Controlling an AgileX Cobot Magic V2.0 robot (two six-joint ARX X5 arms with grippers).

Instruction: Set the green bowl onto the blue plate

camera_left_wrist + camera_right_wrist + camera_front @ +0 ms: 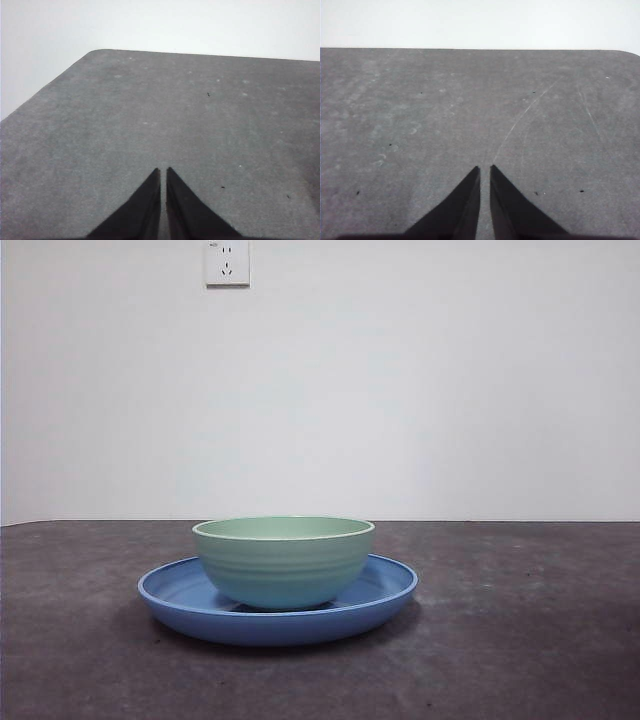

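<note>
Bowl on plate, left of the worktop's middle

The green bowl (283,560) stands upright on the blue plate (180,592), near the plate's middle, with plate rim showing to both sides of it; the plate lies flat on the worktop (520,640), a little left of centre in the front view; behind them a wall rises from the worktop's far edge, with a socket (227,262) high on it, above and slightly left of the bowl
</note>
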